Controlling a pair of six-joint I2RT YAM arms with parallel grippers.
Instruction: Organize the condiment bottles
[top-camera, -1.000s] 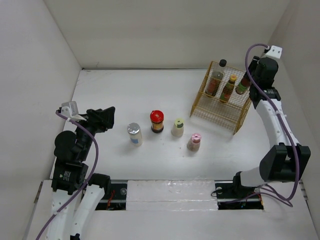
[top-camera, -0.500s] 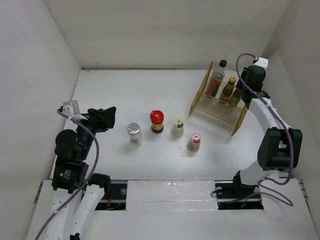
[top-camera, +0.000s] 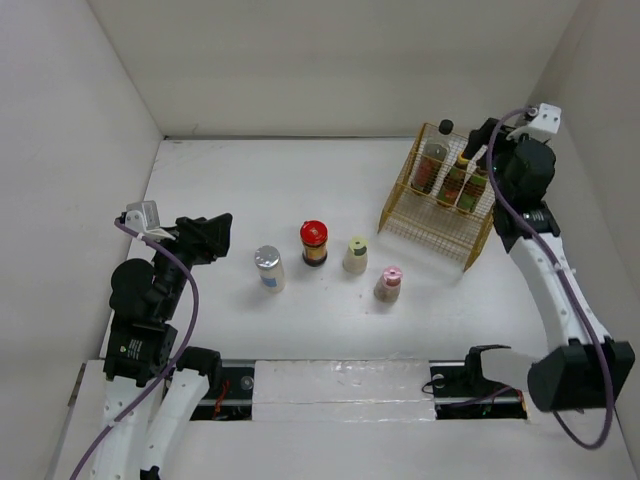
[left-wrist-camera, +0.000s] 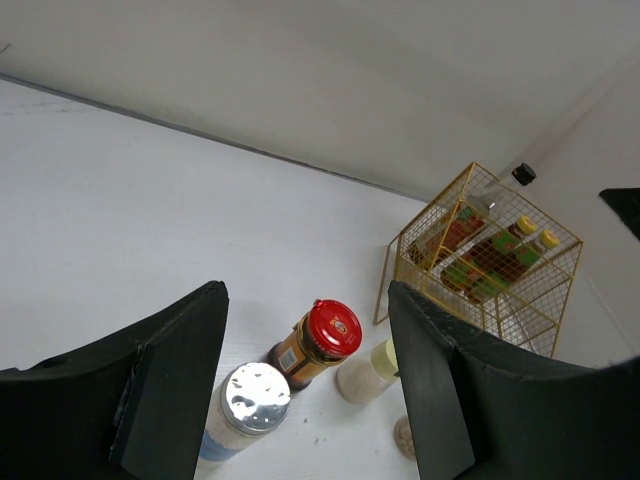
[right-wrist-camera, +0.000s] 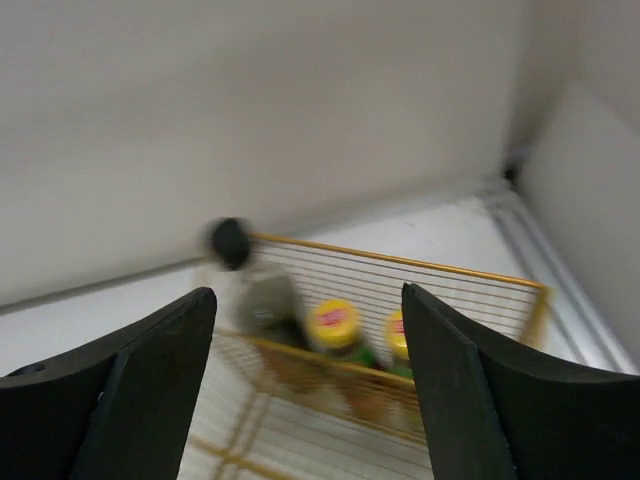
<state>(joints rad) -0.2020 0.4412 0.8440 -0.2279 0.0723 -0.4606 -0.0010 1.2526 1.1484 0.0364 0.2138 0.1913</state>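
Three bottles stand in the gold wire basket (top-camera: 478, 236) at the back right: a tall clear one with a black cap (top-camera: 433, 160) and two with yellow caps (top-camera: 456, 177) (top-camera: 472, 188). Loose on the table are a silver-capped jar (top-camera: 268, 267), a red-capped jar (top-camera: 314, 242), a pale-green-capped bottle (top-camera: 355, 254) and a pink-capped bottle (top-camera: 388, 283). My right gripper (top-camera: 484, 138) is open and empty above the basket. My left gripper (top-camera: 216, 235) is open and empty, left of the silver-capped jar (left-wrist-camera: 240, 410).
White walls enclose the table on three sides. The basket stands close to the right wall. The right wrist view is blurred and shows the basket rim (right-wrist-camera: 400, 262) and the two yellow caps (right-wrist-camera: 333, 325) below.
My right arm has moved up a little at the right end of the basket and is still close to the bottles. A second yellow-capped bottle now stands in the basket. The left arm has not moved.
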